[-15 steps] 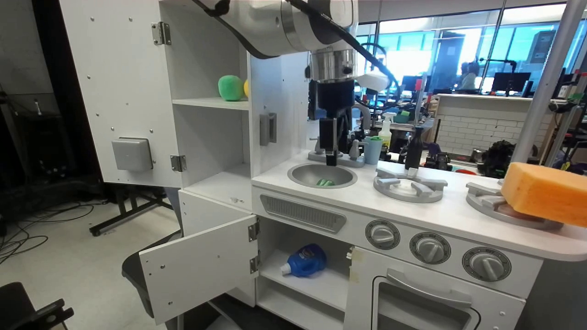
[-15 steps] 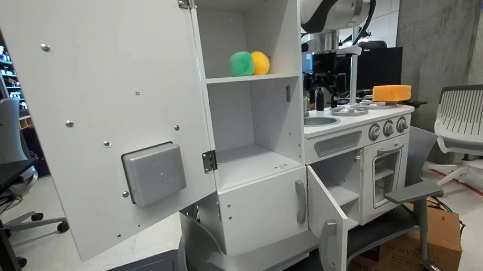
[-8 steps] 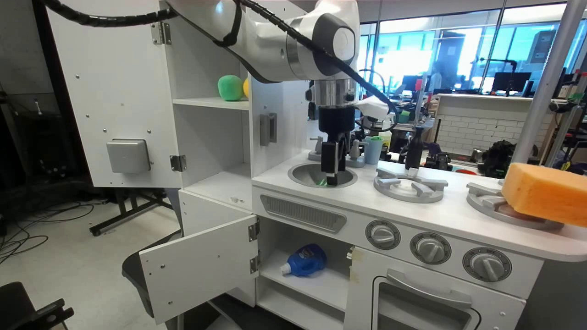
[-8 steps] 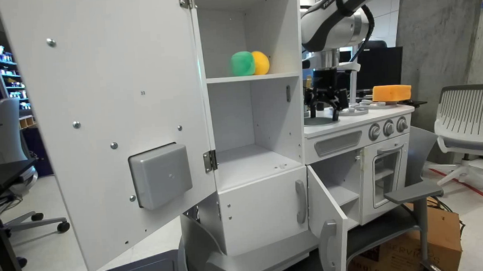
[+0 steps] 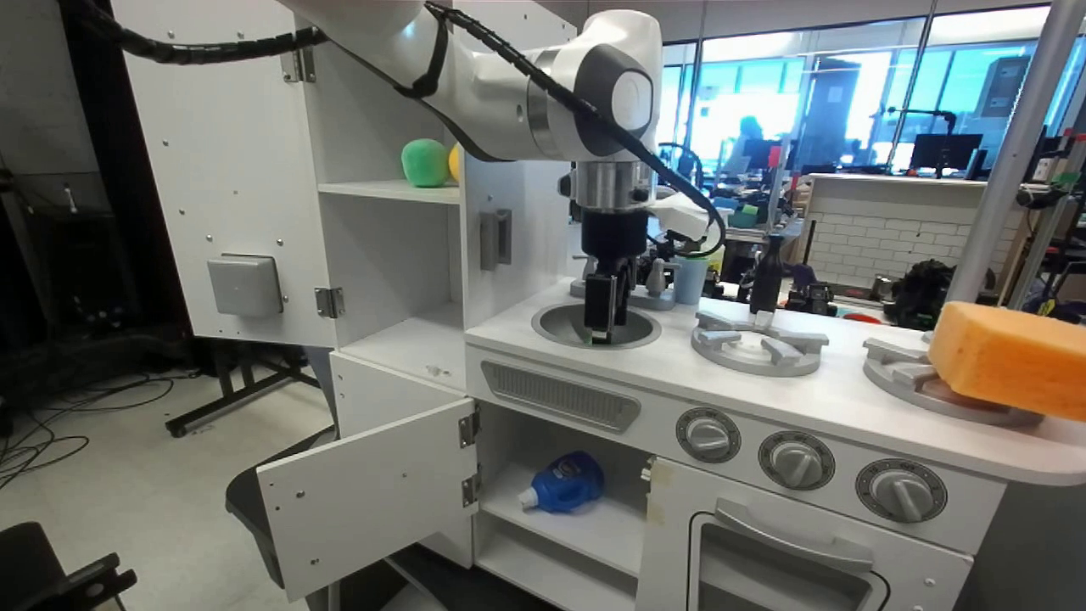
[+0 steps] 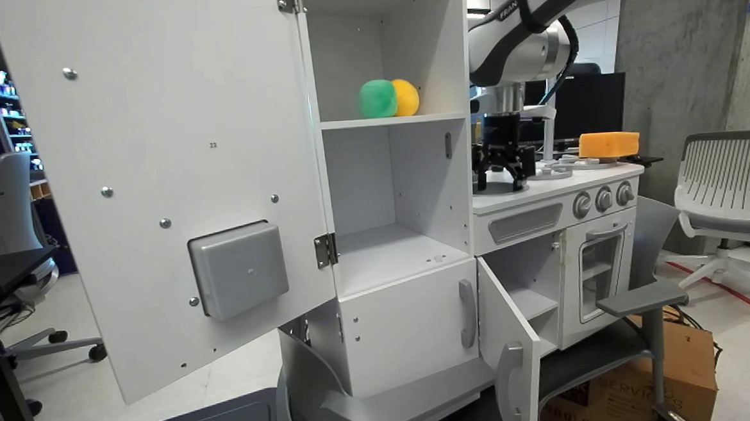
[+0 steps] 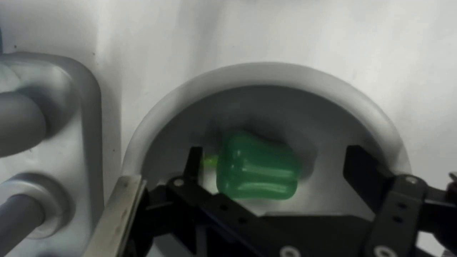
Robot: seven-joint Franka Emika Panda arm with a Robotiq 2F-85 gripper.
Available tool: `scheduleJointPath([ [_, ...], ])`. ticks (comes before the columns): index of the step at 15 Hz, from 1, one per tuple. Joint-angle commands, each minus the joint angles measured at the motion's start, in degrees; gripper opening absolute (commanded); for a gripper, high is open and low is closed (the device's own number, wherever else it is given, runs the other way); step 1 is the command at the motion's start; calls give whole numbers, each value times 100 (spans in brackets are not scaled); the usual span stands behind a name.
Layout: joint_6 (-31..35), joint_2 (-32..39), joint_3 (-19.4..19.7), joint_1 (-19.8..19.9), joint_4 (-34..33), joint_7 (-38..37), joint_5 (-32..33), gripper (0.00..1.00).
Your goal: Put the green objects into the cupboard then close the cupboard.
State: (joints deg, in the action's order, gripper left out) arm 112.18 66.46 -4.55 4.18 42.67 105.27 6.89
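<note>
A green pepper-like piece with a light green stem lies in the sink bowl in the wrist view. My gripper is open around it. The left finger is close to the stem, and a wider gap lies on the right. In both exterior views the gripper points down into the sink, and the green piece is hidden or nearly hidden there. A roundish green piece sits on the shelf of the white cupboard. The cupboard door stands wide open.
A yellow ball touches the green piece on the shelf. The sink rim surrounds my fingers, with the faucet base at the left. An orange block lies on a burner. A blue bottle lies in the open low cabinet.
My gripper has come down from above the sink into the bowl, then shifted slightly left in an exterior view. The cupboard door swayed a little and came back. The shelf pieces hardly moved.
</note>
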Motion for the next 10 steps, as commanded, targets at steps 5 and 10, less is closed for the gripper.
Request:
scheduleJointPath([
  [5, -398, 9, -44, -31, -224, -828, -334, 100],
  [10, -142, 110, -13, -58, -223, -1272, -273, 100],
])
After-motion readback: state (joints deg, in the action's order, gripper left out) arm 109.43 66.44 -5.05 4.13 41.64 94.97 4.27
